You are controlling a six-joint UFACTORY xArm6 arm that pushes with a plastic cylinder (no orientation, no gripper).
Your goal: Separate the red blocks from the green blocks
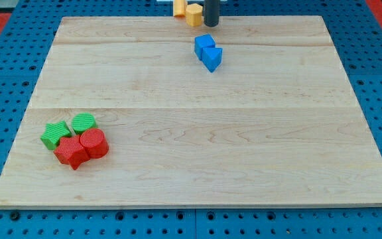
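Note:
A green star block (56,133) and a green round block (83,123) sit at the view's lower left of the wooden board (244,146). A red round block (94,143) and a red star-like block (71,152) lie right below them, all touching in one cluster. My tip (211,25) is at the view's top centre, at the board's far edge, far from the cluster. It stands just right of the yellow blocks.
Two yellow-orange blocks (190,12) lie at the top edge, left of my tip. A blue cube (204,44) and a blue triangular block (212,58) touch each other just below my tip. A blue pegboard (5,79) surrounds the board.

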